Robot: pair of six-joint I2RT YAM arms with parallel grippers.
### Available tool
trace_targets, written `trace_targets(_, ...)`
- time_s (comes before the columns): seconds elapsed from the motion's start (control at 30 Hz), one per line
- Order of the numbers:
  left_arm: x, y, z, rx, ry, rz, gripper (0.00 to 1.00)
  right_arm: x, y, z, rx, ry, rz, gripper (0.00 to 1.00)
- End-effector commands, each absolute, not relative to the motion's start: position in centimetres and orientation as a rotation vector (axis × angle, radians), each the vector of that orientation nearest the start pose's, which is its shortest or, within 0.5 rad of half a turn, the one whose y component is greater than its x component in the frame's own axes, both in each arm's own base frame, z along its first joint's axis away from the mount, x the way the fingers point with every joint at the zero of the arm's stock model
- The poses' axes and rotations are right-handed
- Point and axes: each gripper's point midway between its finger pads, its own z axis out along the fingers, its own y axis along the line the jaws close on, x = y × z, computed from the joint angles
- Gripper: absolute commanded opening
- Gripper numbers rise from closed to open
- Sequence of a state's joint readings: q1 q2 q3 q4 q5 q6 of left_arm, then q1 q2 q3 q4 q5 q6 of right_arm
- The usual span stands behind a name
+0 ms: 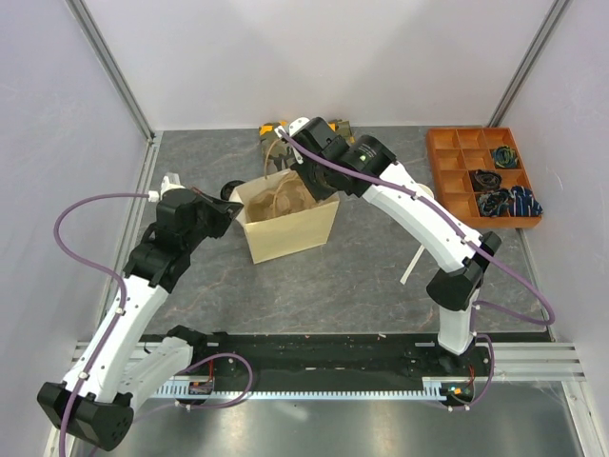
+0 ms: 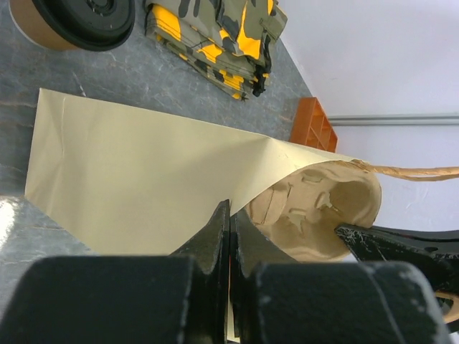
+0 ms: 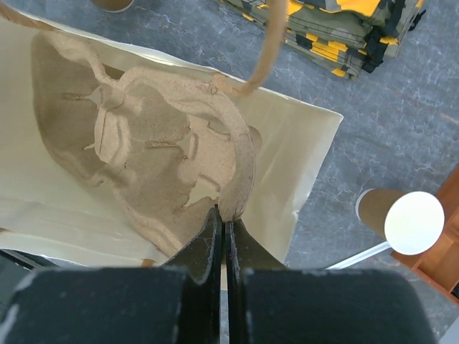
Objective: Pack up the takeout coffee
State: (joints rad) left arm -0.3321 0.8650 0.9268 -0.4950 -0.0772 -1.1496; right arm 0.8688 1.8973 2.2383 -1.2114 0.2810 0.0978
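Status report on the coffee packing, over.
Left gripper shut on paper bag rim. Right gripper shut on pulp carrier in bag mouth. Takeout coffee lidded, outside the bag, untouched.

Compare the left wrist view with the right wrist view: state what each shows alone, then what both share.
Left wrist only: the black lid of the takeout coffee, and the left tool shut on the edge of the paper bag.
Right wrist only: the lidless cup with a pale inside, a white stick beside it, and the right tool shut on the rim of the pulp carrier.
Both: the takeout coffee, the paper bag, the pulp carrier inside it, the camouflage cloth and the orange tray.
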Motion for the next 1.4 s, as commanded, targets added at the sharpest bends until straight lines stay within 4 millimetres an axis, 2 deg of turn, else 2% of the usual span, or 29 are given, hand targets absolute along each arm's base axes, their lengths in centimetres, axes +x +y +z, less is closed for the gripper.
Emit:
trace_targets(0.0,29.5,-13.2,26.9,-0.995,1.864,-0.932,0.02,32.3,30.8,29.8,-0.689,2.250,0.117,0.00)
trace_targets(0.13,29.6,-13.6,26.8,-0.987,1.863,-0.945,0.02,32.4,31.7,28.8,-0.666,2.267,0.153,0.00)
trace_targets(0.3,29.2,-13.6,26.0,-0.969,1.882,-0.941,0.02,32.0,32.7,28.7,-0.685,2.246,0.249,0.00)
trace_targets(0.47,29.2,-13.4,25.8,-0.960,1.881,-0.927,0.02,31.4,31.8,26.2,-0.689,2.309,0.214,0.00)
trace_targets(0.63,29.2,-13.6,25.4,-0.951,1.890,-0.927,0.02,32.1,32.1,24.6,-0.652,2.352,0.212,0.00)
trace_targets(0.9,29.1,-13.6,25.0,-0.934,1.898,-0.920,0.02,32.2,32.2,21.7,-0.630,2.436,0.265,0.00)
trace_targets(1.03,28.8,-13.6,24.6,-0.923,1.909,-0.912,0.02,32.8,32.8,22.1,-0.604,2.450,0.366,0.00)
trace_targets(1.17,28.8,-13.6,24.4,-0.913,1.910,-0.907,0.02,32.6,33.6,23.8,-0.594,2.431,0.492,0.00)
trace_targets(1.3,28.6,-13.4,24.4,-0.891,1.906,-0.899,0.02,33.7,33.4,26.3,-0.532,2.401,0.560,0.00)
trace_targets(1.37,28.5,-13.5,24.6,-0.864,1.905,-0.900,0.02,33.9,33.0,26.8,-0.528,2.396,0.567,0.00)
